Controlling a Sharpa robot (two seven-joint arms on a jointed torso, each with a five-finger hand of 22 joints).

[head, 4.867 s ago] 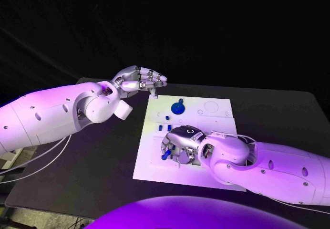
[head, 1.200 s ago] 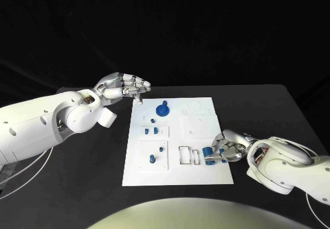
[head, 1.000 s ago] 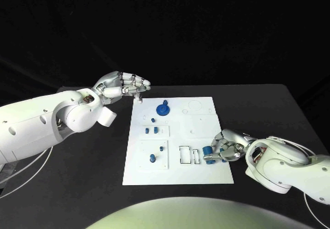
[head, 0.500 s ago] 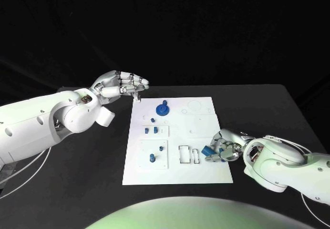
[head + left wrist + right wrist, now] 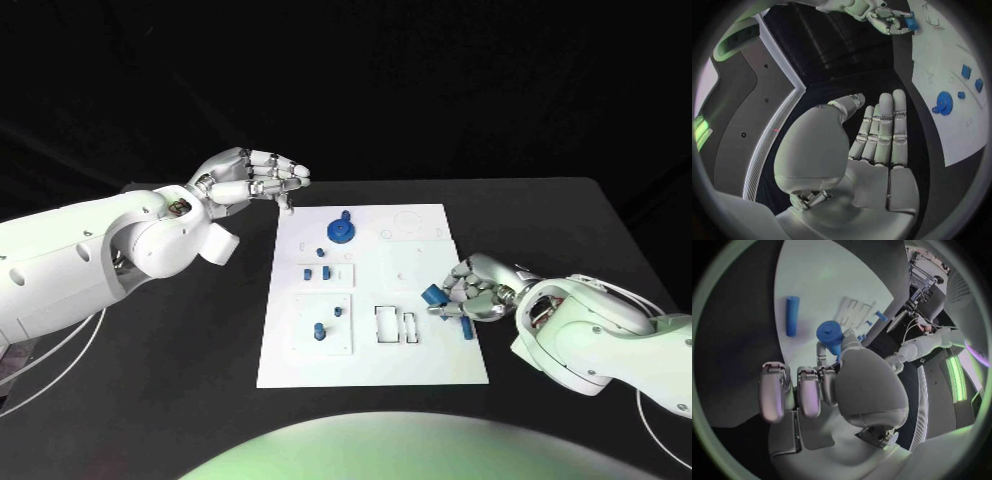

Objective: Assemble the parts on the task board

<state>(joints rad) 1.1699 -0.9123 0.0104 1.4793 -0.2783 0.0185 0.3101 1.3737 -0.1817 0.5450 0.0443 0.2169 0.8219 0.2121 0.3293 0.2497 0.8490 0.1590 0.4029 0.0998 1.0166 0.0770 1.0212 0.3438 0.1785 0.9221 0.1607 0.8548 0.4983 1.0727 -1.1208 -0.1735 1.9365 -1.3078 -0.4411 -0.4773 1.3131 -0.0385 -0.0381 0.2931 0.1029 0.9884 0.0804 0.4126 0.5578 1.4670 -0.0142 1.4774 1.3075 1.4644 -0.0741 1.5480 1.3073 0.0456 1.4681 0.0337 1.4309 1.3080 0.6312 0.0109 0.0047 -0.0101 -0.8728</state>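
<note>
The white task board (image 5: pixel 368 350) lies in the middle of the black table. My right hand (image 5: pixel 473 290) is over the board's right edge and pinches a short blue cylinder (image 5: pixel 431 295) between thumb and fingers; the right wrist view shows that cylinder (image 5: pixel 831 335) clear of the board (image 5: pixel 817 275). A blue rod (image 5: pixel 469 328) lies loose on the board beside the hand, also seen as the rod (image 5: pixel 791 315). My left hand (image 5: pixel 260 180) hovers at the board's far left corner, fingers curled, holding nothing. A blue gear (image 5: pixel 340 230) sits near the far edge.
Small blue parts (image 5: pixel 319 272) stand in a plate left of centre, and two pegs (image 5: pixel 327 320) stand nearer me. Two empty rectangular slots (image 5: pixel 398 325) lie next to the right hand. Bare black table (image 5: pixel 577 220) surrounds the board.
My right hand has lifted and moved sideways from over the middle of the board to its right edge, carrying the short blue cylinder. The blue rod it covered now lies exposed. The left hand stayed put.
</note>
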